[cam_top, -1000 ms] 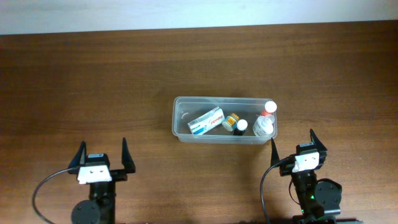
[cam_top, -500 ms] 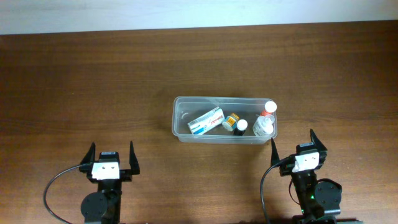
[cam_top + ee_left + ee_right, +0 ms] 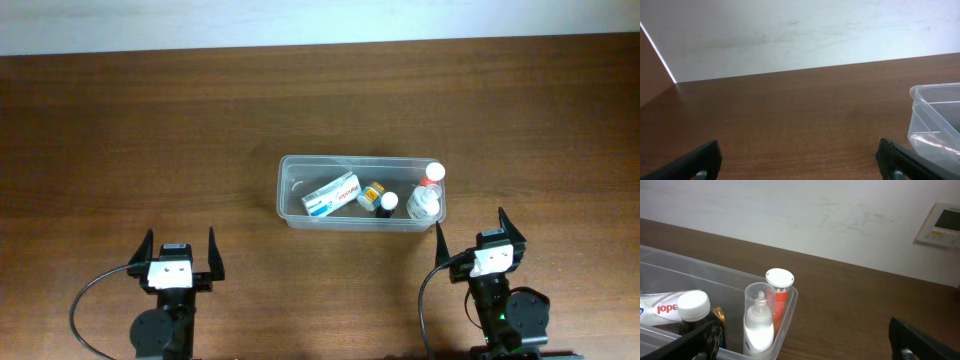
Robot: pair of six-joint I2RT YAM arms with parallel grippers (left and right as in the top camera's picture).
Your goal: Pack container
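Note:
The clear container (image 3: 290, 166) sits mid-table. Inside lie a white and blue box (image 3: 331, 194), a small amber bottle (image 3: 373, 192), a dark bottle with a white cap (image 3: 388, 203), a clear bottle (image 3: 424, 206) and an orange tube with a white cap (image 3: 433, 173). My left gripper (image 3: 181, 250) is open and empty, near the front edge, left of the container; the left wrist view shows only the container's corner (image 3: 935, 117). My right gripper (image 3: 474, 232) is open and empty, just in front of the container's right end. The right wrist view shows the clear bottle (image 3: 759, 325), the tube (image 3: 778, 295) and the white cap (image 3: 693, 305).
The dark wooden table (image 3: 150, 130) ends at a white wall (image 3: 300, 20) at the back. A wall-mounted panel (image 3: 942, 225) shows at the far right in the right wrist view.
My left arm has shifted a little to the right and nearer the front edge, then stopped. The right arm and the container's contents have not moved.

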